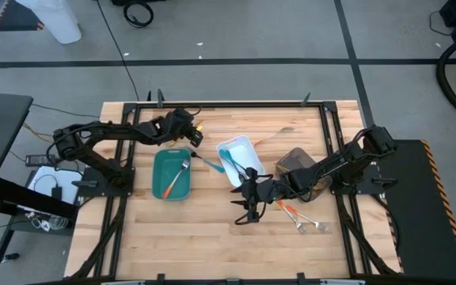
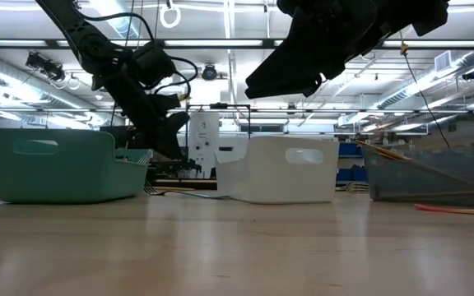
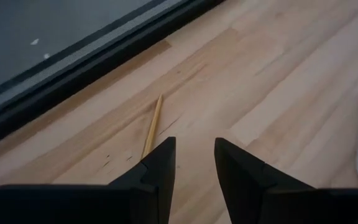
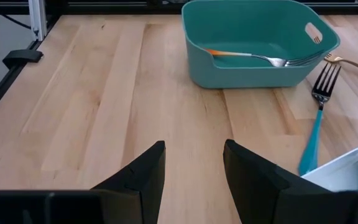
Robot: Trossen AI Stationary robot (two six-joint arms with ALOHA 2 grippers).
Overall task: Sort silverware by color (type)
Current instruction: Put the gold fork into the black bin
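Right gripper (image 4: pixel 191 171) open; blue-handled fork (image 4: pixel 314 118) tines toward teal tray (image 4: pixel 253 68).

Lighting: bright, even, from ceiling strip lights (image 2: pixel 220 43). Shadows: soft, faint on tabletop (image 1: pixel 212 229). Low view: foreground blurred, arms silhouetted.

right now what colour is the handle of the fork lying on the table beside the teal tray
Blue; the fork beside the teal tray shows best in the right wrist view.

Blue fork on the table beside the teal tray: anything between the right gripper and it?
Nothing visible. In the right wrist view the open right gripper has only bare table ahead of it, and the blue fork lies off to one side, between the teal tray and the white tray.
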